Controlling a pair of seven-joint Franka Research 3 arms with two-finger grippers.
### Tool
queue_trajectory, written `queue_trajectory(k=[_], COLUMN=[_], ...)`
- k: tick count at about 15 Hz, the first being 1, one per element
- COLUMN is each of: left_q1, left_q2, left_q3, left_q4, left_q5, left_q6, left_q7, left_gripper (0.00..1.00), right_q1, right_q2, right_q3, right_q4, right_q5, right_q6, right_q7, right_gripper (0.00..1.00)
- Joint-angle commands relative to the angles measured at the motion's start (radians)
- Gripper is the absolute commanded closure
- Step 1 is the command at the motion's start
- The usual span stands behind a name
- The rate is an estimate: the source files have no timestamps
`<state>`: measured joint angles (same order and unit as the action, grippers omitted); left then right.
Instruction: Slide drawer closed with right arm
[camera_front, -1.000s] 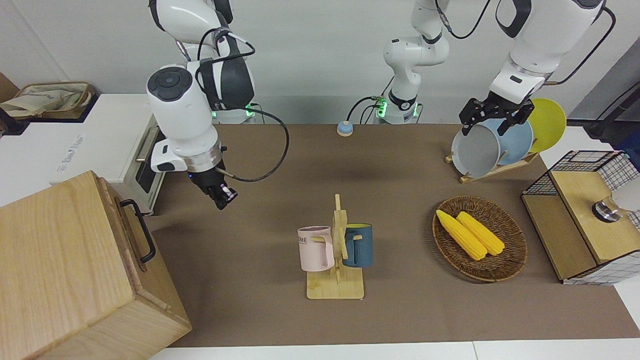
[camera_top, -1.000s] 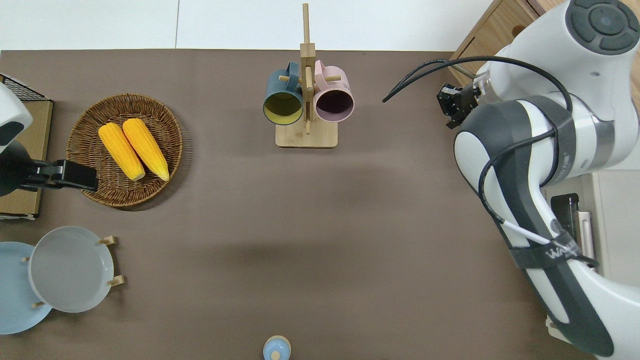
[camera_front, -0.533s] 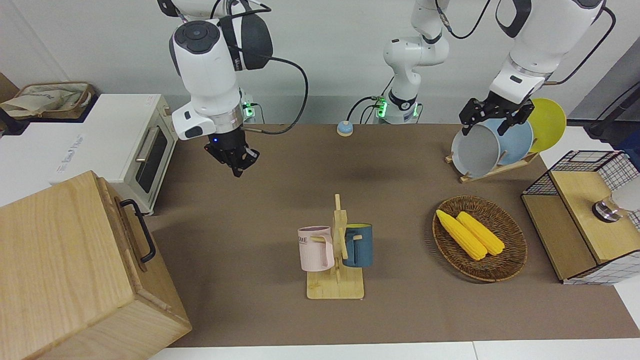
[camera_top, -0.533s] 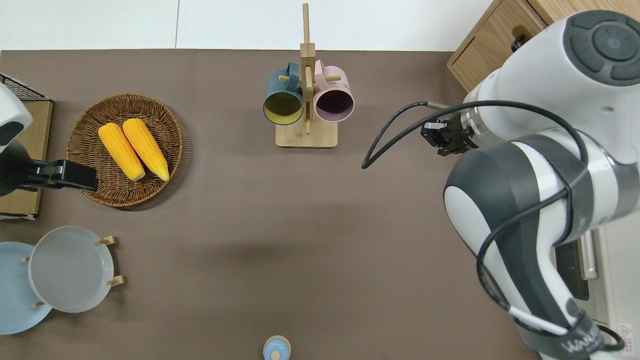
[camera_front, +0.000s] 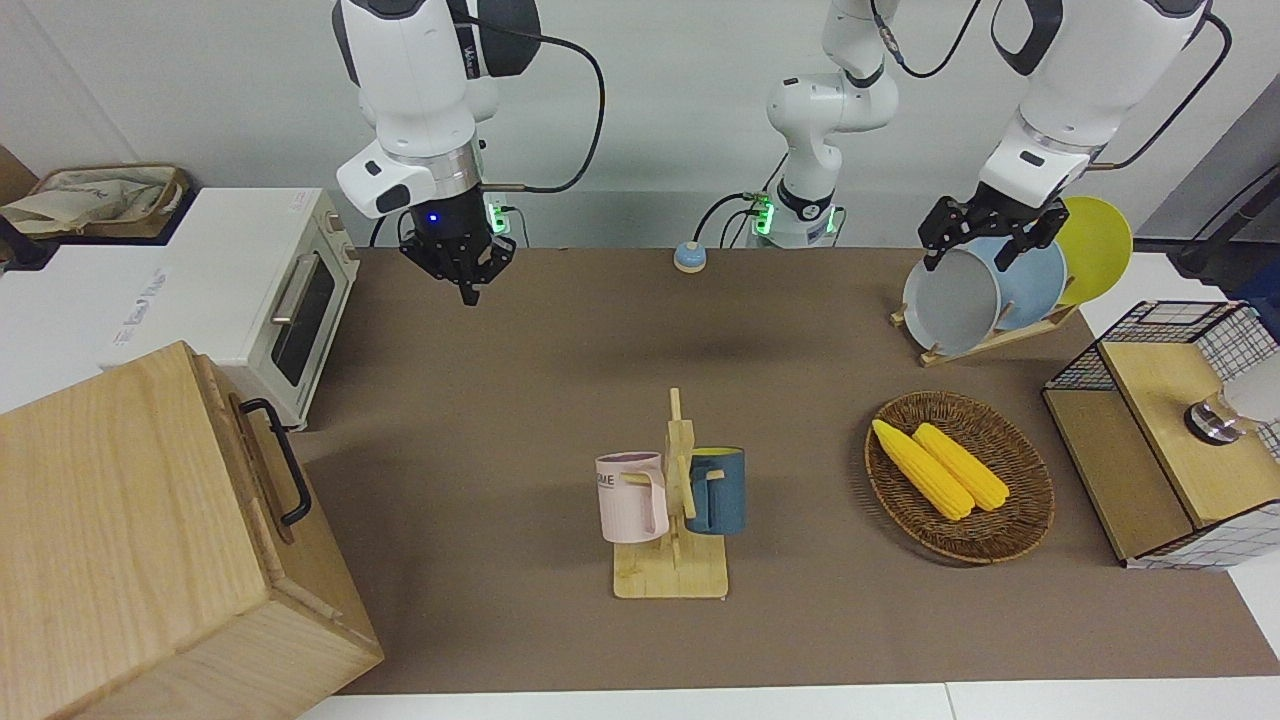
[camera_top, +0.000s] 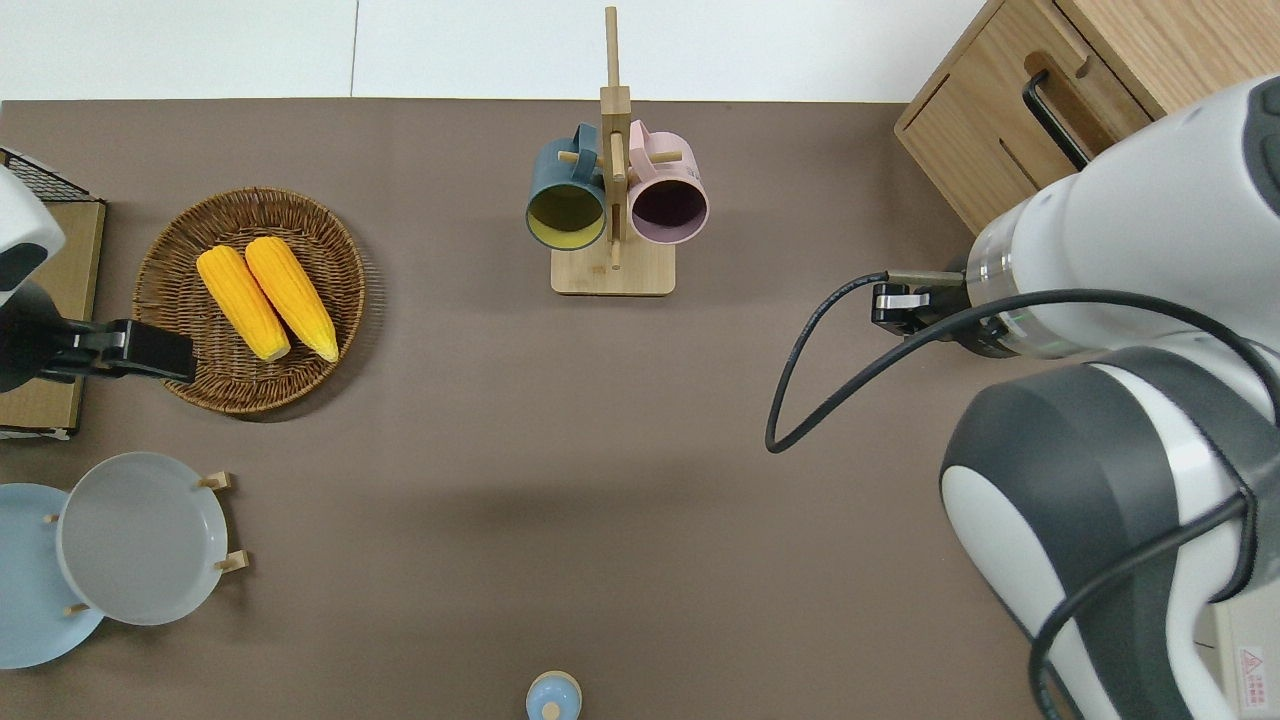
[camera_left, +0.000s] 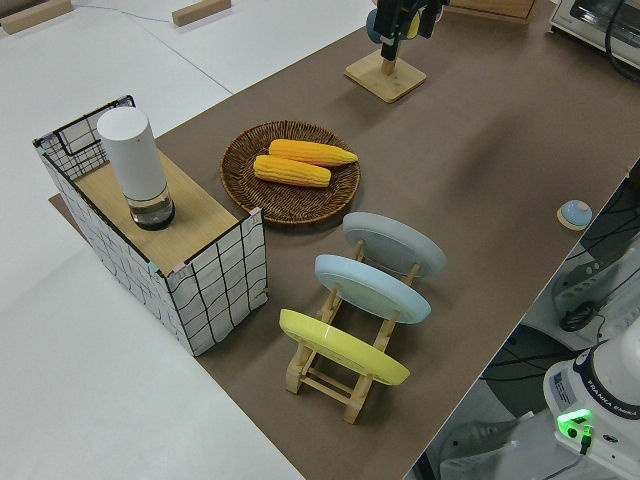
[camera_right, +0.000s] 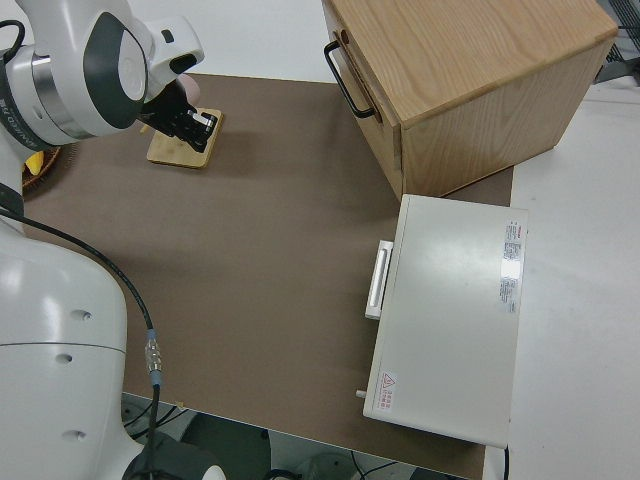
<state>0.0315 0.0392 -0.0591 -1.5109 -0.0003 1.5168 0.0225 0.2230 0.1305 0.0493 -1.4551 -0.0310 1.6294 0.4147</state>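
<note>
The drawer (camera_front: 258, 455) is in the big light-wood cabinet (camera_front: 120, 520) at the right arm's end of the table. Its front panel lies against the cabinet's front, and its black loop handle (camera_front: 290, 470) is free. The handle also shows in the overhead view (camera_top: 1055, 125) and the right side view (camera_right: 345, 80). My right gripper (camera_front: 468, 292) hangs shut and empty in the air over the bare brown mat, well apart from the drawer. The right side view shows it too (camera_right: 192, 126). The left arm is parked.
A white toaster oven (camera_front: 240, 290) stands beside the cabinet, nearer to the robots. A wooden mug rack (camera_front: 675, 570) with two mugs stands mid-table. A wicker basket (camera_front: 1030, 520) with corn, a plate rack (camera_front: 990, 335) and a wire-mesh box (camera_front: 1170, 430) are toward the left arm's end.
My right gripper has risen and drawn away from the drawer's handle toward the robots. The drawer and the left arm have not moved.
</note>
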Motion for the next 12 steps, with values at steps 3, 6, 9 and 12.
queue_trajectory(k=[3, 6, 9, 12], left_q1=[0.005, 0.005, 0.005, 0.005], left_q2=[0.011, 0.011, 0.011, 0.011], left_q3=[-0.007, -0.007, -0.007, -0.007], left_q4=[0.026, 0.026, 0.026, 0.026], left_q5=[0.017, 0.017, 0.017, 0.017], left_q6=[-0.020, -0.020, -0.020, -0.020], left_q7=[0.010, 0.010, 0.010, 0.010], left_gripper=[0.01, 0.01, 0.01, 0.01], right_q1=[-0.037, -0.047, -0.048, -0.053], right_q2=[-0.020, -0.020, -0.019, -0.014], right_q3=[0.006, 0.006, 0.004, -0.003], right_q4=[-0.024, -0.024, -0.011, -0.008], right_q5=[0.000, -0.010, -0.013, -0.010], right_q6=[0.006, 0.003, 0.001, 0.001], right_q7=[-0.048, -0.059, -0.096, -0.140], right_gripper=[0.502, 0.013, 0.011, 0.011])
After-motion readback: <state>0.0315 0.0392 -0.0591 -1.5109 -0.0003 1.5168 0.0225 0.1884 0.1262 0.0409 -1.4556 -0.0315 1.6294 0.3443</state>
